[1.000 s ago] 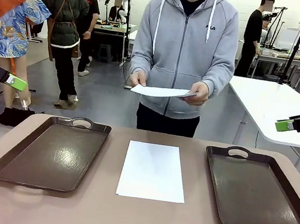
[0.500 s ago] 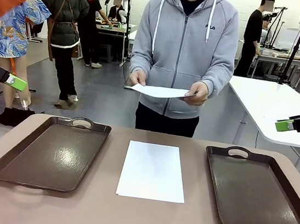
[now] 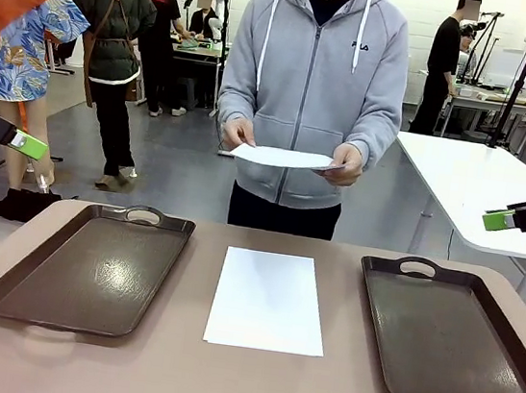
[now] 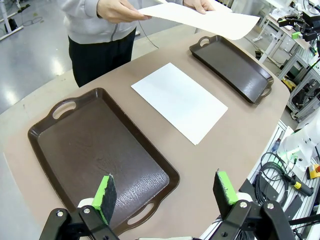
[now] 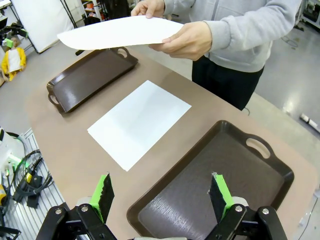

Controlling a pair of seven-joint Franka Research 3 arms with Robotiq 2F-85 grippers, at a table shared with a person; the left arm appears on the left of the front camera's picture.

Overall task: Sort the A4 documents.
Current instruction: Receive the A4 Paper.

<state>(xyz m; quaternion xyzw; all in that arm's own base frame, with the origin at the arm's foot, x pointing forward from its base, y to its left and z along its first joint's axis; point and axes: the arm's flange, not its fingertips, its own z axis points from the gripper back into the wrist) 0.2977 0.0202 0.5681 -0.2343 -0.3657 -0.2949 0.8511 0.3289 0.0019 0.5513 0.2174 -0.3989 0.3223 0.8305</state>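
Two dark brown trays (image 3: 88,270) (image 3: 448,337) flank the table's (image 3: 247,388) middle.

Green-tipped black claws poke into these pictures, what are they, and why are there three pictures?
They are a robot's two end effectors, its pinching hands. One camera looks across the table at a person; there the left end effector and right end effector hover at the sides, open and empty. The other two cameras ride on the robot's wrists, looking past the fingers. On the table lie two brown trays with one white sheet between them. The person's hands hold another sheet above it.
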